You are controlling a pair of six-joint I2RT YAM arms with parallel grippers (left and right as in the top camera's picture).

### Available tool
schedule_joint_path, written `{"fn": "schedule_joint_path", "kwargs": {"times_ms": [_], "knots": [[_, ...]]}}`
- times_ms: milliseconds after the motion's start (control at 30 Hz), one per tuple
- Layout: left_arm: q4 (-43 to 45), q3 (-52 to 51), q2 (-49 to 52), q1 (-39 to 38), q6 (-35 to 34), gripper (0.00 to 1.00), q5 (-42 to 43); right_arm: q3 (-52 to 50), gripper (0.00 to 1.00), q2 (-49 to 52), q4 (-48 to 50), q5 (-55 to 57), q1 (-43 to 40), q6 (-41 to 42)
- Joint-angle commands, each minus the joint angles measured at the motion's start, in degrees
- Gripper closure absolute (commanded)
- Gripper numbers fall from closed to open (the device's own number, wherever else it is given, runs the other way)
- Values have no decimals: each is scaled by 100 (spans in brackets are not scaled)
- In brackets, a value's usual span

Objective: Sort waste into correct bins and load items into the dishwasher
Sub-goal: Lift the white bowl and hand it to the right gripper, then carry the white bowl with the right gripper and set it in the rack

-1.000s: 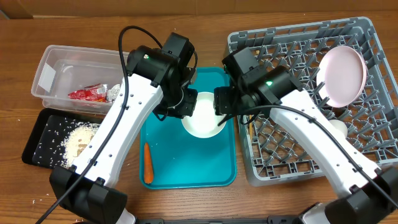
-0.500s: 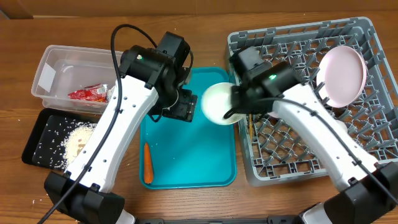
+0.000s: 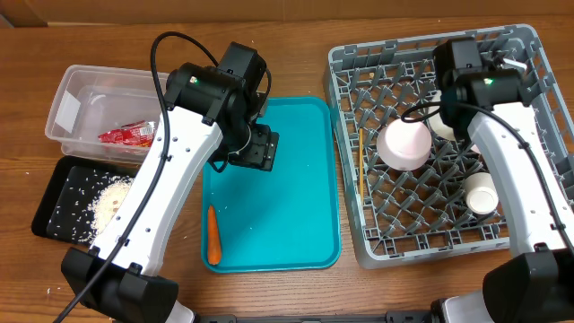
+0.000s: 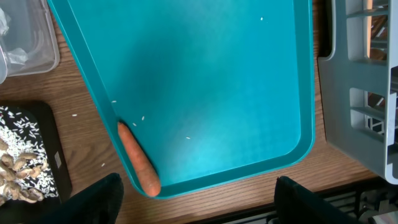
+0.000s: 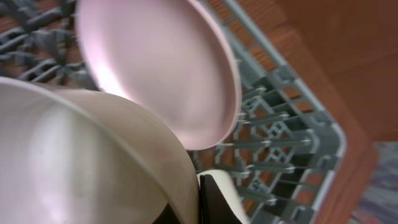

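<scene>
While my right gripper (image 5: 198, 202) pinches the white bowl (image 3: 404, 144) above the grey rack (image 3: 421, 224), close to the pink plate (image 5: 161, 68), I'd lower it on edge between pegs, slowly; my left gripper (image 4: 199, 199) hangs spread, empty, over the teal tray (image 4: 217, 93).

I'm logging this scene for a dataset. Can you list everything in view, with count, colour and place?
Tub: 1, clear, top left
Wrapper: 1, red-and-white, in tub
Black tray: 1, black, below tub
Rice: pile, pale, in black tray
Teal tray: 1, teal, centre
Carrot: 1, orange, on teal tray
Rack: 1, grey, right
Bowl: 1, white, held over rack
Plate: 1, pale pink, in rack
Cup: 1, white, in rack
Left gripper: 1, black, open over teal tray
Right gripper: 1, black, shut on bowl
</scene>
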Motion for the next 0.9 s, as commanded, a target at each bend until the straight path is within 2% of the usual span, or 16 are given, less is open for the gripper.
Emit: {"fn": "schedule_joint_path", "kwargs": {"times_ms": [0, 267, 733, 867], "knots": [[22, 111, -131, 24, -22, 20, -57, -282, 96, 48, 0, 1134, -55, 542], [214, 111, -131, 37, -20, 16, -74, -437, 96, 546, 52, 1397, -63, 680], [369, 111, -131, 37, -13, 10, -79, -442, 96, 1318, 807, 2341, -66, 634], [374, 111, -131, 37, 7, 10, -81, -442, 96, 1471, 1180, 2352, -59, 144]]}}
